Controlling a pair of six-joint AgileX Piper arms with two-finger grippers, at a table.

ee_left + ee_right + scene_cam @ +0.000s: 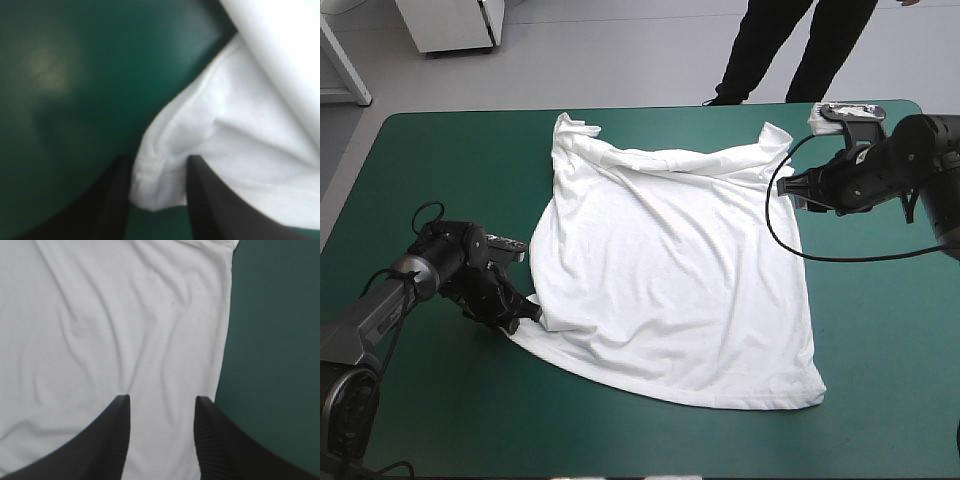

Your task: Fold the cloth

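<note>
T-shirt (670, 270): white, lay spread flat on the teal-green cover (430, 170) around the middle of the table. It was lightly wrinkled. The long straight hem faced the near edge. The far end was rumpled, with a peak of cloth at each far corner.

Left gripper (527, 310): low on the table at the shirt's near left corner. My left fingers (112, 200) stood apart, not closed. A bunched corner of the hem lay in the gap between them, with bare cover to the left of it. I could not tell whether the cloth was pressed or only resting there.

Right gripper (798, 190): at the shirt's far right side. My right fingers (107, 440) stood apart too and held nothing. They were over the cloth just inside its right side edge, with bare cover beside it.
</note>
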